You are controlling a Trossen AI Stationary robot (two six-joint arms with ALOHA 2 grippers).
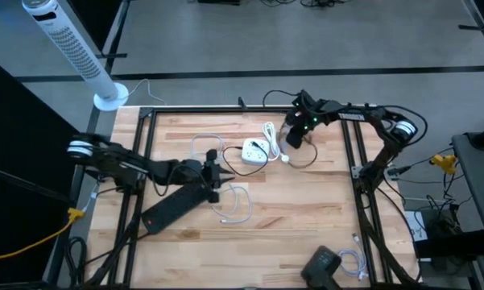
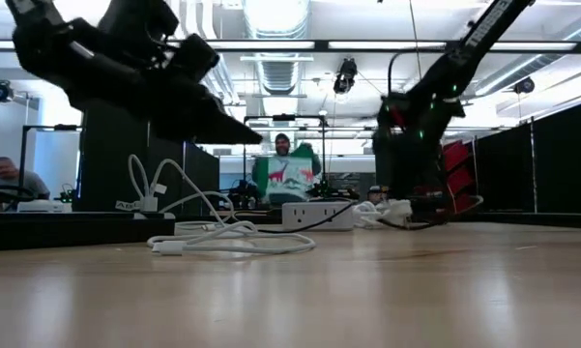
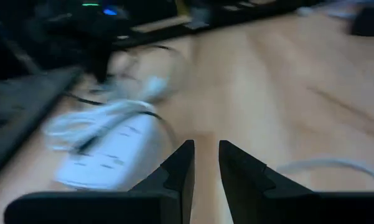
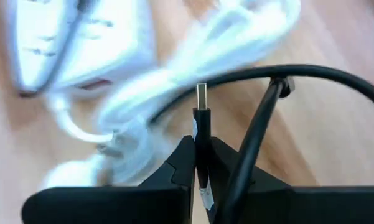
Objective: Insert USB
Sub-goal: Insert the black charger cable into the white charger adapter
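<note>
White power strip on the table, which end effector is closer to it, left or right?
Right. The right end effector, holding the USB plug, hovers just beside the white power strip; the left end effector sits slightly farther off on its other side.

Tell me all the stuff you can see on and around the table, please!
White power strip: one, white, middle of the table toward the far edge.
White cables: a few, white, one loose loop near the table's middle, one bundle beside the power strip, one at the near right corner.
Black USB cable: one, black with a metal tip, pinched in the right gripper.
Black box: one, dark, near right corner.
Tower fan: one, white, off the far left corner.
Table: one, light wood.
People: three, in the room behind the table.
Left gripper: dark, holding nothing, left of the power strip.
Right gripper: dark, shut on the black USB cable, right of the power strip.
</note>
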